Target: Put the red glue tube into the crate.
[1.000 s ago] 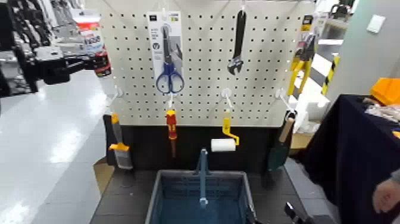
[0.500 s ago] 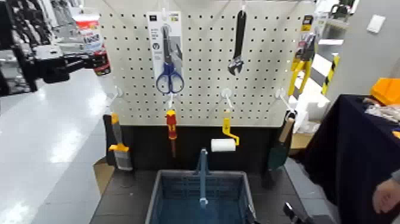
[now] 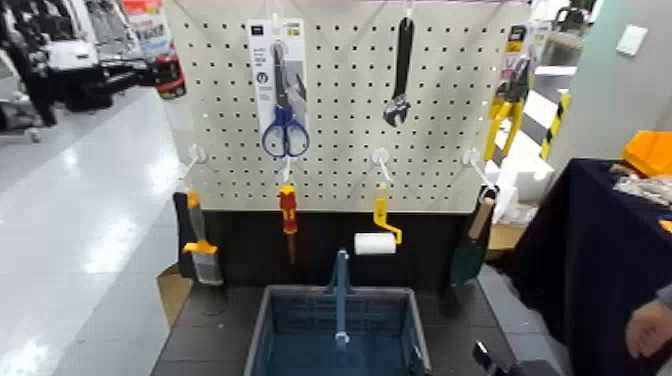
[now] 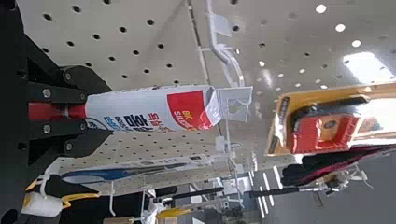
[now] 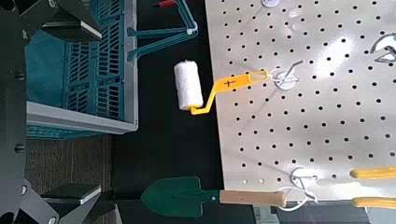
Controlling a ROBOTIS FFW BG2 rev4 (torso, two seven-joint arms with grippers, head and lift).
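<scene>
My left gripper (image 4: 79, 114) is shut on the red glue tube (image 4: 154, 105), a white tube with red bands and dark print. It holds the tube up high in front of the white pegboard (image 4: 140, 42), the tube's free end next to a white hook (image 4: 224, 56). In the head view the tube (image 3: 158, 55) shows at the top left, beside the board's upper corner. The blue-grey crate (image 3: 335, 335) stands on the dark floor mat below the board, handle bar (image 3: 340, 295) upright. My right gripper (image 5: 84, 112) hangs low beside the crate (image 5: 89, 79), fingers apart and empty.
On the pegboard (image 3: 340, 110) hang scissors (image 3: 284, 95), a wrench (image 3: 399, 70), a red-and-yellow screwdriver (image 3: 288, 215), a paint roller (image 3: 377, 240), a brush (image 3: 200, 250) and a green trowel (image 3: 470, 250). A dark-draped table (image 3: 590, 250) and a person's hand (image 3: 650, 328) are at the right.
My left arm has risen toward the top left corner of the head view, carrying the tube with it. The crate and right arm have stayed put.
</scene>
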